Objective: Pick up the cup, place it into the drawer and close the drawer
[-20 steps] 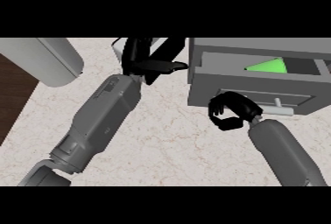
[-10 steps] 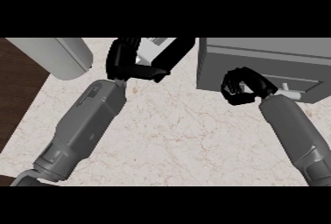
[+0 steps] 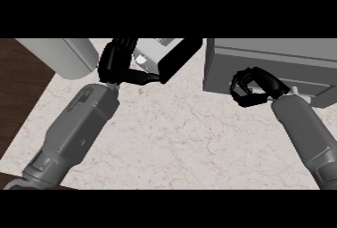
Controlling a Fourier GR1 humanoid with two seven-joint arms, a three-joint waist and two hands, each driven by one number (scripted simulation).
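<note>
The grey drawer unit stands at the counter's back right, and its drawer front sits flush with the body. No cup shows anywhere; the inside of the drawer is hidden. My right hand rests against the drawer front with its fingers curled and nothing in them. A small pale handle pokes out just right of that hand. My left hand is raised at the back left of centre, fingers relaxed and holding nothing.
A pale grey cylinder lies at the back left. A black and white appliance stands behind the left hand. The counter's left edge drops to a dark wooden floor.
The drawer, open a second ago with a green cup inside, is now shut. My right hand has moved forward with the drawer front. The left hand has moved to the left.
</note>
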